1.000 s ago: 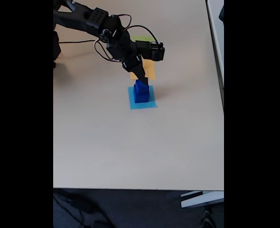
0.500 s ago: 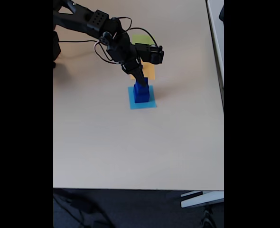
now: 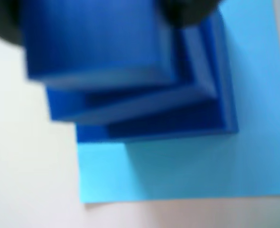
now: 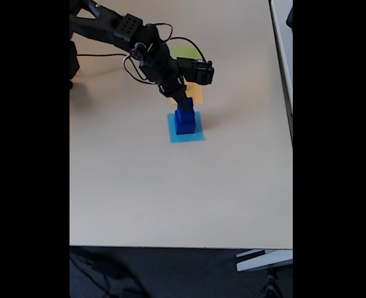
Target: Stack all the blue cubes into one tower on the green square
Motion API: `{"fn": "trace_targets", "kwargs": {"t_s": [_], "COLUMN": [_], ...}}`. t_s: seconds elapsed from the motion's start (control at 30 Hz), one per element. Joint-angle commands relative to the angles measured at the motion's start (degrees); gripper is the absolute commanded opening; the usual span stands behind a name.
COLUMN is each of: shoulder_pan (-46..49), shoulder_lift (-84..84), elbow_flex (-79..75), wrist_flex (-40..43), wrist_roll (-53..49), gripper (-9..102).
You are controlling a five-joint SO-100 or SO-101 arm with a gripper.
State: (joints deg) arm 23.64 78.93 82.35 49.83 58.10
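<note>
Three blue cubes stand as a stepped tower on a flat light-blue square. Seen from the wrist, the small cube is close and blurred above the medium cube and the large cube. My gripper comes down onto the tower's top, and its dark fingers flank the small cube, closing on it. Behind the arm, at the far side of the table, the green square lies partly hidden.
An orange square lies between the green and the light-blue square. The arm and its cables reach in from the upper left. The beige table ends near the bottom and at the right.
The gripper has closed slightly further than a second ago. The lower cubes and the squares have not moved.
</note>
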Motion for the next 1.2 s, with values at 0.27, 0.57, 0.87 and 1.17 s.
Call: {"fn": "trace_targets", "kwargs": {"t_s": [0.27, 0.57, 0.87, 1.17], "shoulder_pan": [-0.1, -3.6, -10.3, -21.7], "shoulder_lift": [2.2, 7.3, 11.4, 14.4], "elbow_flex": [-0.4, -2.4, -11.4, -1.5], "wrist_flex": [0.3, -0.4, 2.5, -0.4], "wrist_roll": [-0.7, -6.0, -7.4, 11.4], "gripper": [9, 8, 7, 8]}}
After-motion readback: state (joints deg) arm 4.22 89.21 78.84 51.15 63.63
